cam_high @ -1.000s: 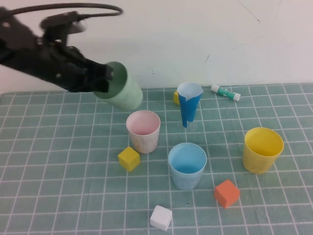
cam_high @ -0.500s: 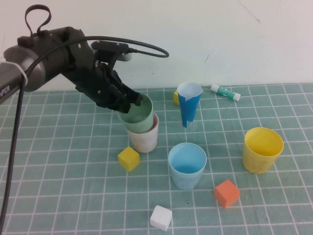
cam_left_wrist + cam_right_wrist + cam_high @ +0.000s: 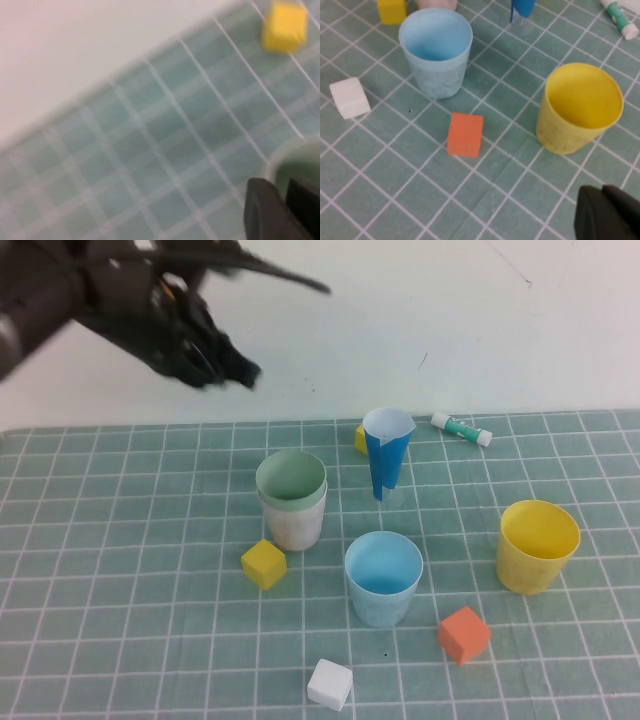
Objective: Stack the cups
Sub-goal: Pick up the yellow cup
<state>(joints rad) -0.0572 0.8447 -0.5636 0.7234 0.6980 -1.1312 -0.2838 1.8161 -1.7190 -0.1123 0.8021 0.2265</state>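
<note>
The sage green cup (image 3: 291, 478) sits nested in the pale pink cup (image 3: 293, 525) at the mat's middle left. The light blue cup (image 3: 383, 578) stands in front of them, and the yellow cup (image 3: 537, 545) stands at the right. My left gripper (image 3: 235, 368) is raised, blurred, behind and to the left of the nested pair, holding nothing. In the left wrist view my left gripper (image 3: 285, 200) shows a narrow gap, with the green cup's rim (image 3: 295, 165) beside it. My right gripper (image 3: 607, 210) is shut and empty, raised well away from the yellow cup (image 3: 580, 107) and the blue cup (image 3: 436, 50).
A blue-and-white paper cone cup (image 3: 387, 455) stands behind the blue cup, with a small yellow cube (image 3: 360, 438) behind it. A glue tube (image 3: 461, 428) lies at the back right. A yellow cube (image 3: 263, 564), an orange cube (image 3: 463, 634) and a white cube (image 3: 329, 684) lie in front.
My left gripper carried the green cup down into the pink cup, let it go, and has lifted up and back to the left. The other cups have not moved.
</note>
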